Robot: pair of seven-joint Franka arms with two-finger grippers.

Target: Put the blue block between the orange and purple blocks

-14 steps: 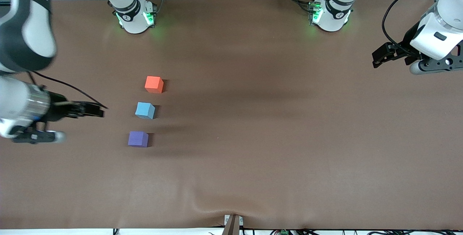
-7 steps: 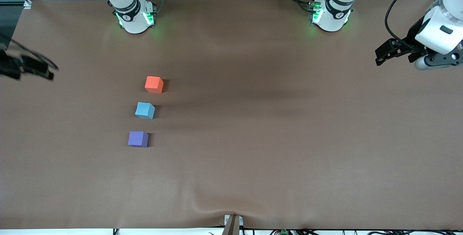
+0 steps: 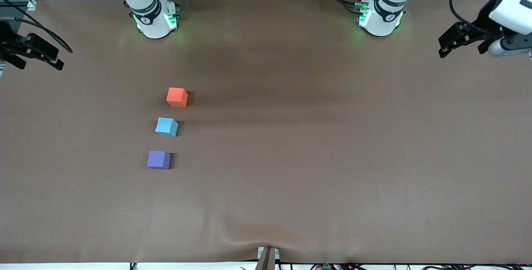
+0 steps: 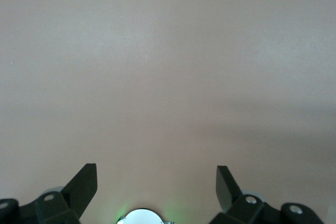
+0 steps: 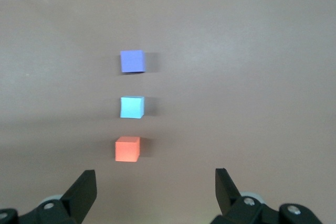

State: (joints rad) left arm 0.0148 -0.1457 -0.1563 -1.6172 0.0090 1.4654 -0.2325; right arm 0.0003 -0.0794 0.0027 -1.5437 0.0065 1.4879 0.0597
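Note:
Three cubes stand in a line on the brown table. The orange block (image 3: pixel 177 96) is farthest from the front camera, the blue block (image 3: pixel 166 127) sits between it and the purple block (image 3: pixel 158 160), which is nearest. All three show in the right wrist view: orange block (image 5: pixel 127 149), blue block (image 5: pixel 132 107), purple block (image 5: pixel 132 61). My right gripper (image 3: pixel 35 56) is open and empty, raised at the right arm's end of the table; its jaws (image 5: pixel 155 192) stand wide apart. My left gripper (image 3: pixel 455 43) is open and empty over the left arm's end; its jaws (image 4: pixel 156 187) stand wide over bare table.
The two arm bases (image 3: pixel 154 20) (image 3: pixel 379 17) stand along the table's edge farthest from the front camera. A small clamp (image 3: pixel 268 256) sits at the table's near edge. The brown mat (image 3: pixel 316 149) has a slight wrinkle near that clamp.
My right gripper has pulled away from the blocks, up toward the right arm's end of the table. My left gripper has drifted farther toward the left arm's end. The blocks have not moved.

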